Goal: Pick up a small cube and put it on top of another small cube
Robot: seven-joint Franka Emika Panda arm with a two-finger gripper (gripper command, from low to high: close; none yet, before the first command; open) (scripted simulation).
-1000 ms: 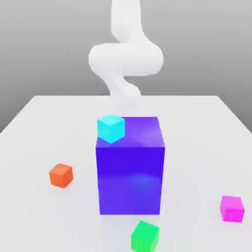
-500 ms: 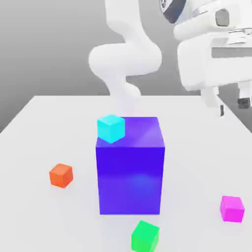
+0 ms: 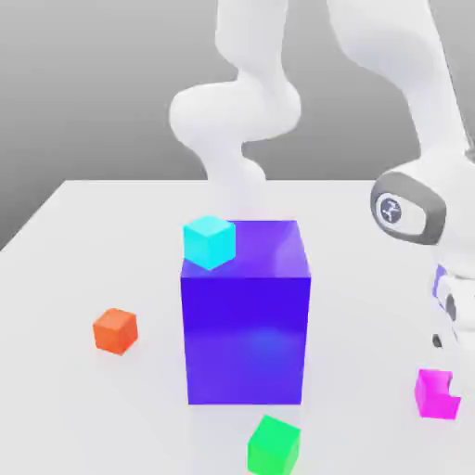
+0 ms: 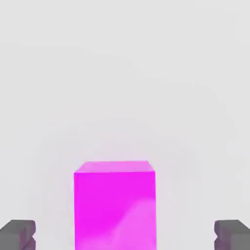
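Claw open over magenta cube — prob. light, stiff, maybe slick; grip opp. side faces, approx. mid-height, w/ even squeeze.

Bright, even light overhead, perhaps, with pale glare and faint shadows

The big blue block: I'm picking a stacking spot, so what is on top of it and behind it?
A cyan cube sits on top of the blue block, near its front-left edge in the exterior view. The table behind is hidden.
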